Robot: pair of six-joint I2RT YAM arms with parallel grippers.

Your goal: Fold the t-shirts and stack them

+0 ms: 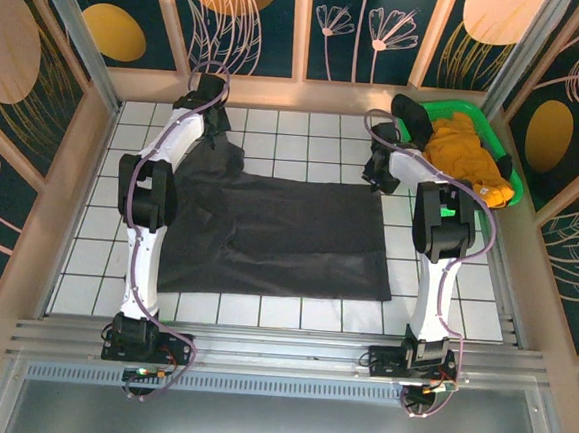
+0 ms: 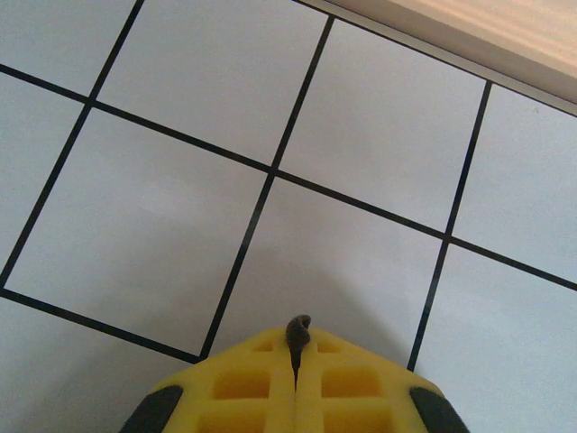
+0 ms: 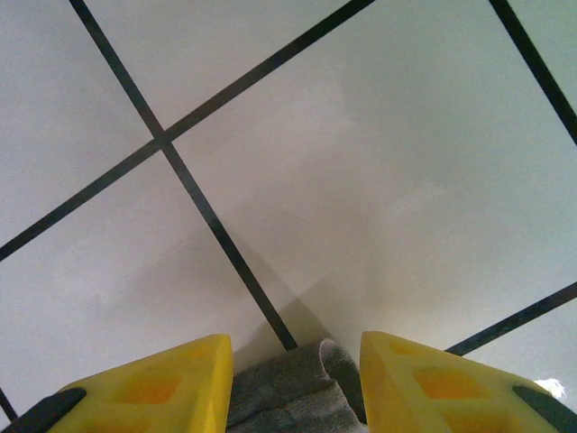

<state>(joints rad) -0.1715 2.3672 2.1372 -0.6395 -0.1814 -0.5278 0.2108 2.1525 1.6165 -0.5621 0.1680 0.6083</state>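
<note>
The dark charcoal t-shirt [image 1: 278, 238] lies spread flat across the white tiled table. At its far left corner, where the cloth is bunched up, my left gripper [image 1: 219, 137] is shut on it. In the left wrist view a small tuft of dark cloth [image 2: 298, 330] sticks out between the closed yellow fingers [image 2: 243, 383]. My right gripper [image 1: 378, 177] sits at the shirt's far right corner. In the right wrist view its jaws stand apart, with a fold of grey cloth [image 3: 288, 392] between the fingertips [image 3: 194, 374]. The mustard yellow t-shirt [image 1: 465, 156] lies crumpled in the green tray.
The green tray [image 1: 499, 139] stands at the back right corner beside the right arm. A wooden rim [image 2: 469, 32] borders the table's far edge close to the left gripper. Bare tiles [image 1: 306, 138] lie between the two grippers at the back.
</note>
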